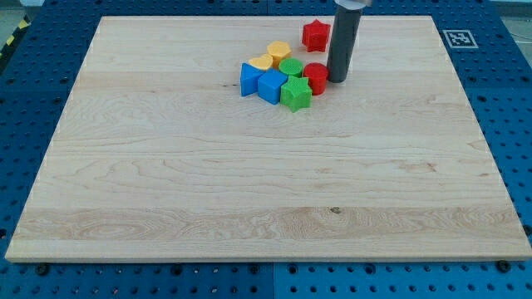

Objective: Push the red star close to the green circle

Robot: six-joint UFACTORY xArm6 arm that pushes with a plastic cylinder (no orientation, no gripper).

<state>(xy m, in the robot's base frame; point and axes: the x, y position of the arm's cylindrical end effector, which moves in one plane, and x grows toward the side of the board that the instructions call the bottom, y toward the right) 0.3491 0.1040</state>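
Observation:
The red star (315,35) lies near the view's top edge of the wooden board, apart from the cluster. The green circle (290,68) sits in the cluster below and to the left of it. My tip (337,79) stands on the board just right of the red round block (315,77), below and slightly right of the red star. The rod rises from the tip past the star's right side.
The cluster also holds two yellow blocks (278,51) (261,62), a blue block (249,78), a blue cube (271,85) and a green star (296,94). The wooden board (249,183) lies on a blue perforated table. A marker tag (458,37) sits at the top right corner.

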